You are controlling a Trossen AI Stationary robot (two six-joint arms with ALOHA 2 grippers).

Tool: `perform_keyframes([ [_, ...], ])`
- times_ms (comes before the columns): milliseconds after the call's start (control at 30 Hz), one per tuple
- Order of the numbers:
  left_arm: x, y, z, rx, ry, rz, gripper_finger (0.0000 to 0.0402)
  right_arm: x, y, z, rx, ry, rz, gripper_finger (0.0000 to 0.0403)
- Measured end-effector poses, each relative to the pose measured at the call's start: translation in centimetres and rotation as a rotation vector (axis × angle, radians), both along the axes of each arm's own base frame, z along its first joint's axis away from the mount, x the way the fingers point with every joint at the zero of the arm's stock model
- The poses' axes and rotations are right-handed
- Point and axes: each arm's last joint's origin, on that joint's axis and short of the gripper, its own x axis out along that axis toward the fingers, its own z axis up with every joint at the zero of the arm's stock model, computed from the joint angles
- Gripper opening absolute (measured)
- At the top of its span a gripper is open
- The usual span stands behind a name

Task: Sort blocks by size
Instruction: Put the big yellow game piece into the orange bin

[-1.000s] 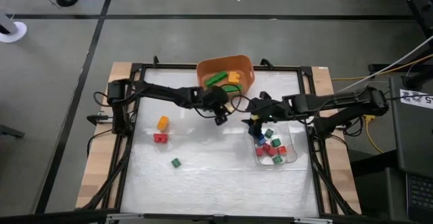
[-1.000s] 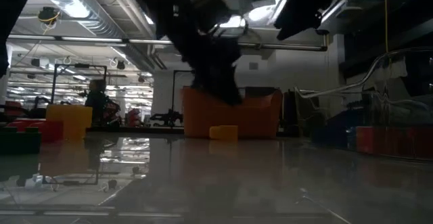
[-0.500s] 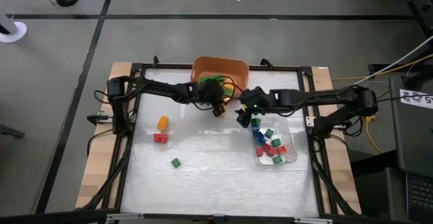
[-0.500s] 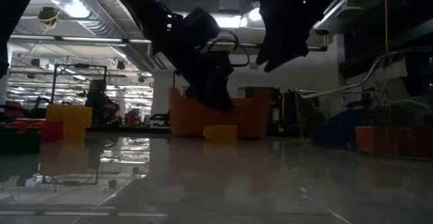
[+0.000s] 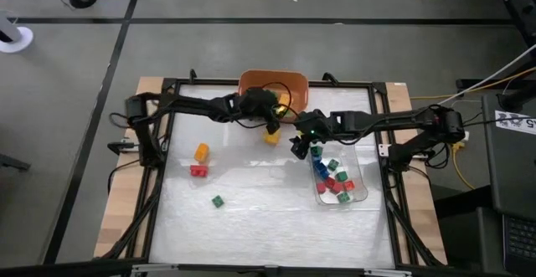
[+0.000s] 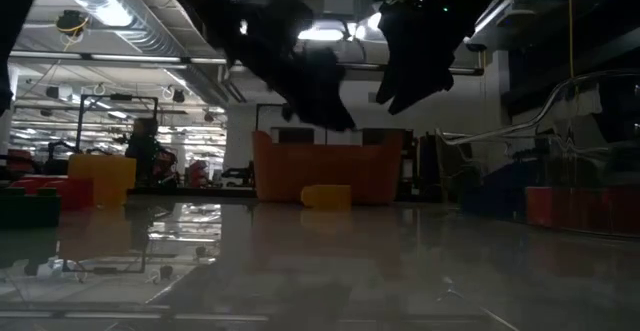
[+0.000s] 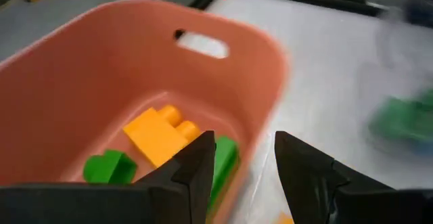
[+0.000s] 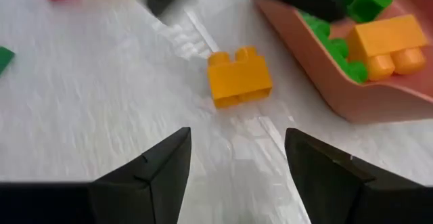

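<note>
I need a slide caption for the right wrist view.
Open right gripper hovers over a yellow brick lying on the table beside the orange bin, which holds green and yellow bricks.

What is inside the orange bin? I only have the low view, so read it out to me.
Observer: The left wrist view looks into the orange bin. It holds a yellow-orange studded brick and green bricks.
Operator: Now tell me the state of the left gripper.
Observer: The left gripper hangs over the bin's rim with its fingers open, holding nothing.
Operator: Give me the right gripper too.
Observer: The right gripper is open and empty. It points at the loose yellow brick, which lies on the table beside the bin.
</note>
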Motion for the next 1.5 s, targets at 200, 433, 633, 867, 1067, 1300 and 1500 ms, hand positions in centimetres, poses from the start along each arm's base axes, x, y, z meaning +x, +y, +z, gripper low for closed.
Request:
perform_keyframes([
  [200,-2.5,-3.0,2.6,-0.016,0.167,-0.09,0.0141,0.8,-0.1,-1.0,-0.042,0.029,0.05,0.0239],
  [433,-2.5,-5.6,1.1,-0.164,0.248,-0.06,0.0141,1.0,-0.1,-1.5,-0.092,0.059,0.083,0.0239],
  [633,-0.2,-6.8,-1.2,-0.165,0.196,-0.084,0.0141,0.8,-0.1,-1.1,-0.133,0.067,0.122,0.0239],
  [867,2.1,-7.3,-4.1,-0.048,0.148,-0.112,0.0141,0.5,-0.1,-1.3,-0.139,0.114,0.139,0.0239],
  [1067,2.1,-7.0,-5.8,-0.002,0.225,-0.072,0.0141,-0.1,-0.1,-1.7,-0.129,0.179,0.144,0.0239],
  [1300,1.4,-7.0,-6.7,0.049,0.355,-0.019,0.0141,-0.2,0.0,-1.7,-0.128,0.19,0.146,0.0239],
  [1500,1.2,-7.8,-6.9,0.06,0.397,-0.041,0.0141,-0.3,0.0,-1.8,-0.126,0.204,0.147,0.0239],
])
